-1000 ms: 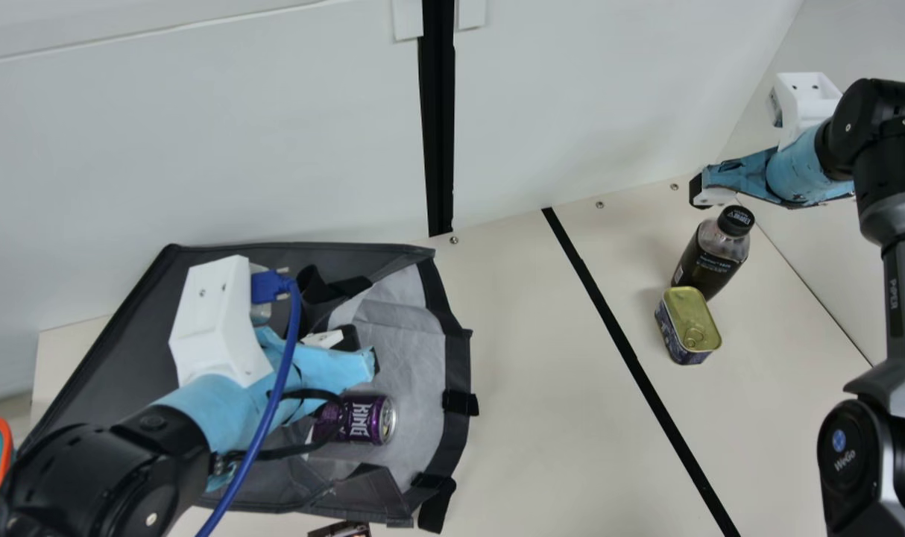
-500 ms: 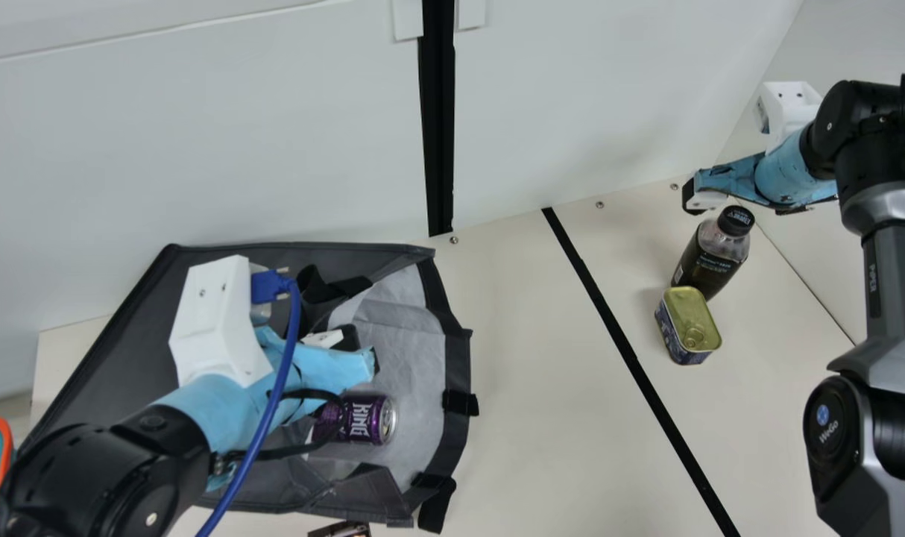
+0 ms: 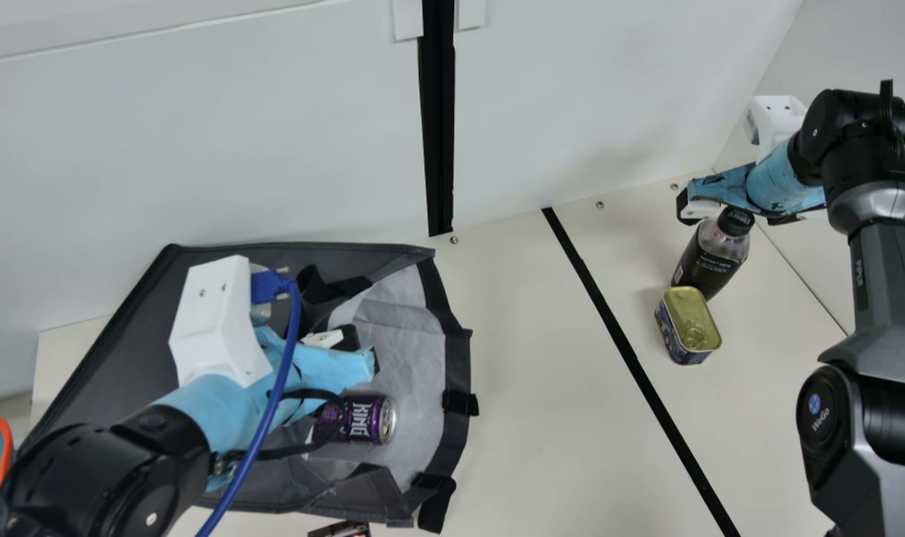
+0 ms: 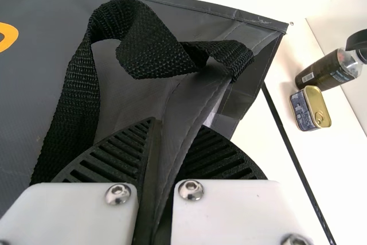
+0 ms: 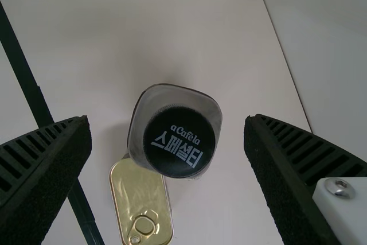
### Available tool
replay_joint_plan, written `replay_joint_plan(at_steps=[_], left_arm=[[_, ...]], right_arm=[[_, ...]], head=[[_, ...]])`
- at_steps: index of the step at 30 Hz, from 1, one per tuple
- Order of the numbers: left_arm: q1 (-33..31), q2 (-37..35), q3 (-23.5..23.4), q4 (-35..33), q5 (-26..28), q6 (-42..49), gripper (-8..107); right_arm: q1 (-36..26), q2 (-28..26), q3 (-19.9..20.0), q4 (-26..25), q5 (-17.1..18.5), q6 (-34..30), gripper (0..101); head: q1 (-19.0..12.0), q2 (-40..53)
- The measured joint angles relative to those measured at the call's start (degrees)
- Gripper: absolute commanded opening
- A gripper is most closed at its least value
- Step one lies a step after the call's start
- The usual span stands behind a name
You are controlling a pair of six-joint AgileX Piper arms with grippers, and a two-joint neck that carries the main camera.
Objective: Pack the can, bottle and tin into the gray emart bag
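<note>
Right jaws (image 3: 734, 212) pointing down, spread above upright bottle (image 3: 710, 262), tin (image 3: 689, 322) just beside. Tabletop (image 3: 549, 358) stretches from tin to bag (image 3: 136, 350). Left jaws (image 3: 357, 350) pinch bag fabric, can (image 3: 359, 419) sideways inside.

From here I can read "KING" in pale capitals on the purple metal can (image 3: 359, 420). The black round plastic cap (image 5: 179, 142) of the dark-labelled clear bottle (image 3: 710, 261) says "aCafela", with "스페셜티" in bigger white letters below it. The bottle's label carries a barcode and fine print too small for me. So is the lettering on the blue side of the gold-lidded rectangular tin (image 3: 671, 337). Over on the black and silver right arm (image 3: 883, 291), I make out "PIPER" along the link and "WeGo" on the round joint.
</note>
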Motion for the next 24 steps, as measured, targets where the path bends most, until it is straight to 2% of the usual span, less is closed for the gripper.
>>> replay_joint_plan(at_steps=[12, 24], left_arm=[[0.0, 0.0, 0.0, 0.0, 0.0, 0.0, 10], [0.0, 0.0, 0.0, 0.0, 0.0, 0.0, 10]], right_arm=[[0.0, 0.8, 0.8, 0.0, 0.2, 0.2, 91], [-0.1, 1.0, 1.1, 0.4, -0.5, 0.1, 11]], head=[[0.0, 0.1], [0.0, 0.0]])
